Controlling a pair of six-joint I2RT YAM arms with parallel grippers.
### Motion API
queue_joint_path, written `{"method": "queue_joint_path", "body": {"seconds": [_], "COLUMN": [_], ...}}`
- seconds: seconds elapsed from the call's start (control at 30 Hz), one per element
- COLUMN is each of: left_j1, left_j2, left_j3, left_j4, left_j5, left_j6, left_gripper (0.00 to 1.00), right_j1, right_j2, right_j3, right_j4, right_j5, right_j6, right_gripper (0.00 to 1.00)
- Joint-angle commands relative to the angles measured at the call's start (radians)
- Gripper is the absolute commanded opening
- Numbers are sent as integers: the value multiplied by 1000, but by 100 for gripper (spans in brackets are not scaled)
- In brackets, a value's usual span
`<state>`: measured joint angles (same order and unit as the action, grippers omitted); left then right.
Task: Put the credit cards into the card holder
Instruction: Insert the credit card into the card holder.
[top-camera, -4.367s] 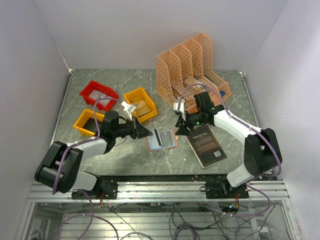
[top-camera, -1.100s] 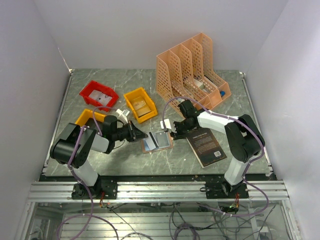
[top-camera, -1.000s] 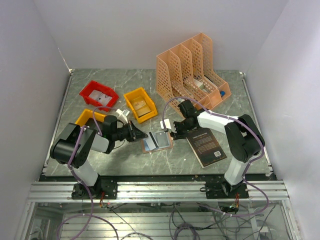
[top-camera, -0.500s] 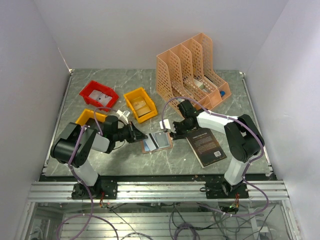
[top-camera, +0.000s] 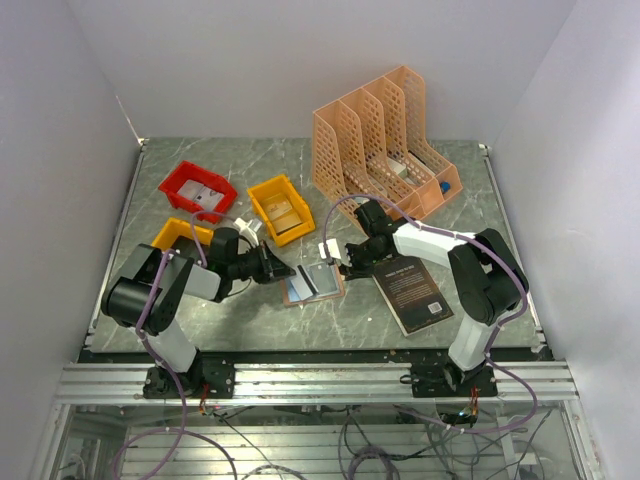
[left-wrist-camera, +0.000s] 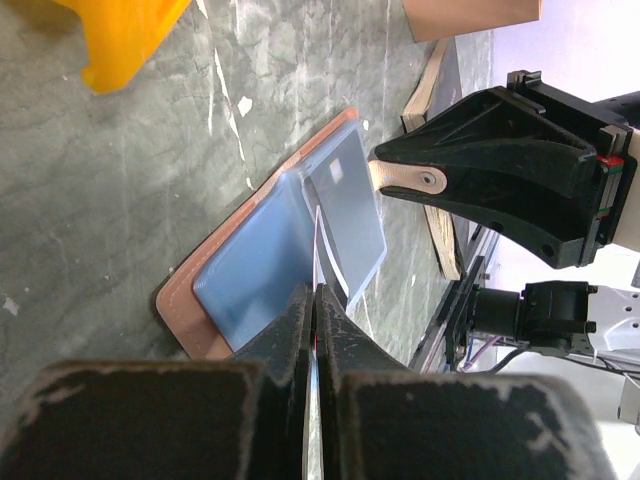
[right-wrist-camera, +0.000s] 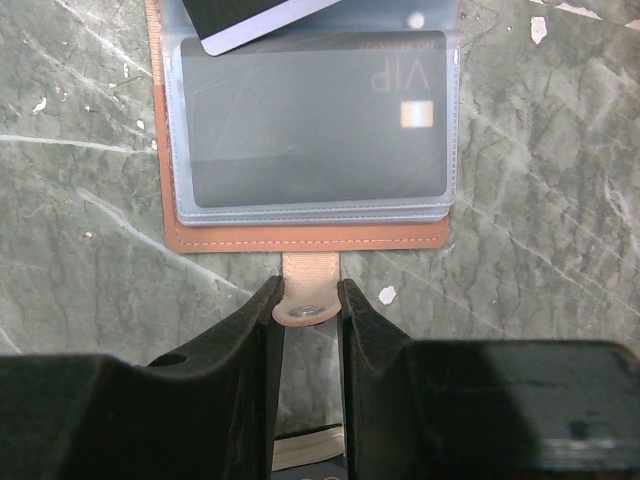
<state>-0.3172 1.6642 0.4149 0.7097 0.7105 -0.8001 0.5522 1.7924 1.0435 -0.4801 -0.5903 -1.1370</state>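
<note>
The card holder (top-camera: 314, 282) lies open on the table, salmon-pink outside (right-wrist-camera: 300, 238) with blue-grey inner faces (left-wrist-camera: 255, 275). One credit card (right-wrist-camera: 320, 130), grey and marked VIP, sits inside its clear sleeve. My left gripper (left-wrist-camera: 314, 292) is shut on another credit card (left-wrist-camera: 318, 235), seen edge-on over the holder's middle. The same card's striped corner (right-wrist-camera: 262, 22) shows by the holder's fold. My right gripper (right-wrist-camera: 310, 290) is shut on the holder's snap tab (right-wrist-camera: 309, 290), its jaws touching both sides. From above, the left gripper (top-camera: 284, 270) and right gripper (top-camera: 343, 267) flank the holder.
A black book (top-camera: 412, 290) lies just right of the holder, under the right arm. The peach lattice file organizer (top-camera: 385, 140) stands at the back right. A red bin (top-camera: 197, 188) and two yellow bins (top-camera: 280, 208) (top-camera: 172, 238) sit at the left.
Since the earliest frame, the right arm has come down onto the tab and the holder sits slightly further left. Over the last second hardly anything has moved.
</note>
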Motion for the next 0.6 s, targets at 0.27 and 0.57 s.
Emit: {"method": "queue_joint_path", "body": {"seconds": [0.27,0.57], "left_j1": [-20,-20], "left_j2": [10,-41], "left_j3": [36,59], "left_j4": [-32,-163], "left_j5": [-15,-63], "left_j6": [56,128], "left_gripper": [7,7], "right_j1": [19,23], "right_j2": [20,22], "right_j3": [7,7], "right_j4": [-15,-15], "right_j5": [-13,-13], "right_j6": [5,6], "right_gripper": [21,21]}}
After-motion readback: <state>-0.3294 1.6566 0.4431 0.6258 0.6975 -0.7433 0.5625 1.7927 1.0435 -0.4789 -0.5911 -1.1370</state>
